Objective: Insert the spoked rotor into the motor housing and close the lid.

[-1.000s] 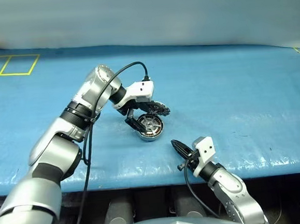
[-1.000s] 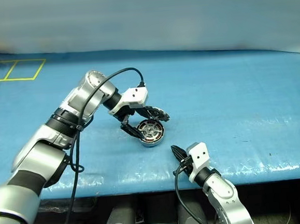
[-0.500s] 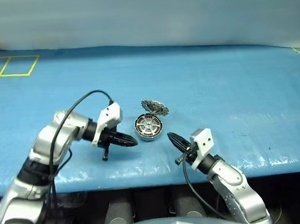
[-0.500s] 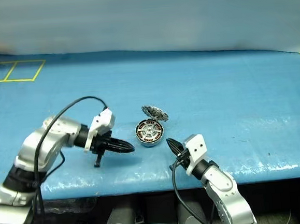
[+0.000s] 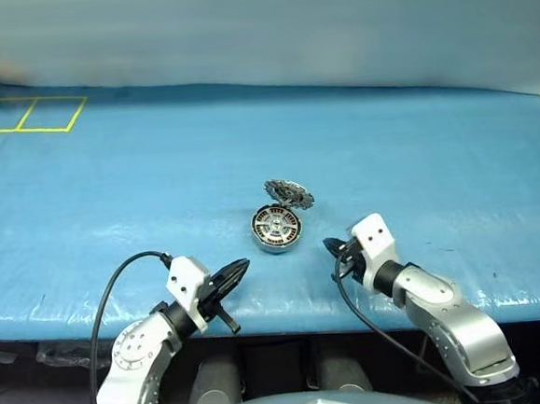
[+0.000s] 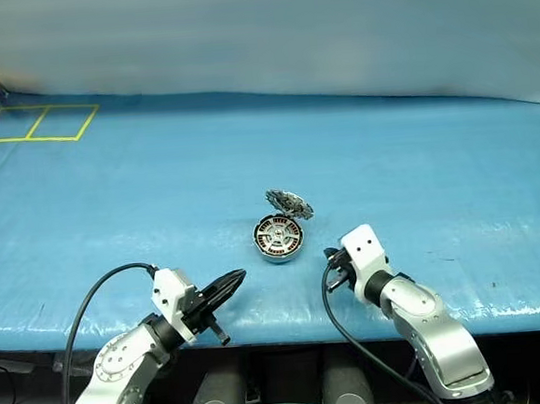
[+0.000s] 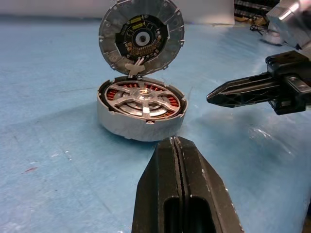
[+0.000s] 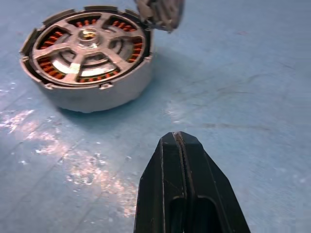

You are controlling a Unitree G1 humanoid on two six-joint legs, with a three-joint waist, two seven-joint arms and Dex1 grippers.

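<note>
Withdrawn left end effector (image 5: 240,265) leaves unlabelled spoked rotor (image 7: 142,99) seated.

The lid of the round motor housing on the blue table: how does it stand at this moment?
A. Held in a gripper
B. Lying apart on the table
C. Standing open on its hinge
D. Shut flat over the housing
C. The lid stands upright on its hinge behind the housing, with the spoked rotor seated inside and uncovered.

Surface: blue tarp (image 5: 156,183) covers the whole table, wrinkled and glossy (glare patches near the front edge)
Markings: yellow tape squares (image 5: 27,115) at the far left corner
Backdrop: pale grey sheet (image 5: 265,24) behind the table
</note>
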